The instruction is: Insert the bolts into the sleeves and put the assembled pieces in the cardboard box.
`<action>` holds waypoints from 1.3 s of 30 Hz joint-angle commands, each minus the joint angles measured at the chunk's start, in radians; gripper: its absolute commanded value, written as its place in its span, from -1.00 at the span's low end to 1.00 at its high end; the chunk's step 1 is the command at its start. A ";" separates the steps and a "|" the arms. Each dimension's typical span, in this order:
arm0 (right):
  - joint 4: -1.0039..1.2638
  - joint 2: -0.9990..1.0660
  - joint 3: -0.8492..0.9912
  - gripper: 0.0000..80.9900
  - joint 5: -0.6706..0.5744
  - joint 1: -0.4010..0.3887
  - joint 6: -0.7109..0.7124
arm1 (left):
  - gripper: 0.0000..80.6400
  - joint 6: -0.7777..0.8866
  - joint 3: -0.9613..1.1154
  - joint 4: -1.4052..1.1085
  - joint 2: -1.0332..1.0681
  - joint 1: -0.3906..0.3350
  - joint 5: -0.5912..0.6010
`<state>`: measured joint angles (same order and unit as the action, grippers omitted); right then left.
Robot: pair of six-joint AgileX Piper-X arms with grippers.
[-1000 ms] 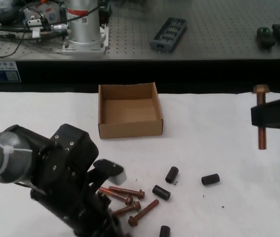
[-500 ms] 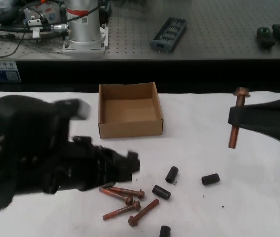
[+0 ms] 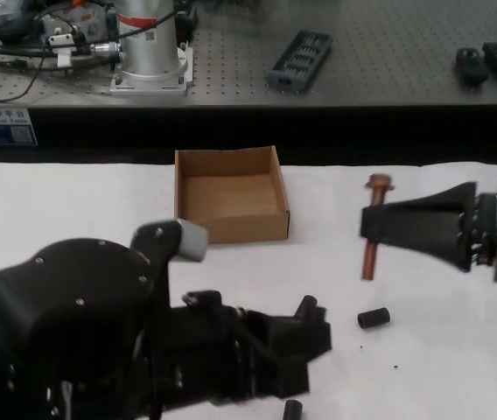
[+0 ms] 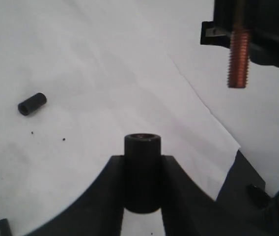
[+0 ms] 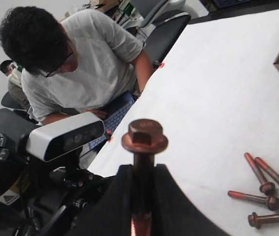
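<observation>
Over the last second my left arm has swung rightward across the near side of the cardboard box (image 3: 231,197), and from above it now hides the loose bolts (image 5: 250,197). My right arm has carried its copper bolt (image 3: 369,262) in from the worktop (image 3: 73,201) edge toward the box. The left claw (image 4: 142,160) is nearer me than the box and slightly right of it. It pinches a black sleeve (image 4: 142,191), one end poking past the fingertips. Three loose sleeves show on the white sheet, all (image 3: 292,409) nearer me than the box. Right of the box and apart from it, the right claw (image 3: 373,226) clamps the bolt upright, head on top, with the threaded end hanging free.
</observation>
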<state>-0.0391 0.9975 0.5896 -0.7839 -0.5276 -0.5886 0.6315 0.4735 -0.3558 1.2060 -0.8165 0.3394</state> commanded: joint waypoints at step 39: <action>0.052 0.003 -0.088 -0.89 -0.019 -0.045 -0.002 | -0.74 -0.003 0.002 -0.027 -0.033 -0.036 0.162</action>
<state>0.0000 0.9975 0.4991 -0.7986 -0.5685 -0.5912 0.6369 0.4723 -0.3562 1.1861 -0.8503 0.5170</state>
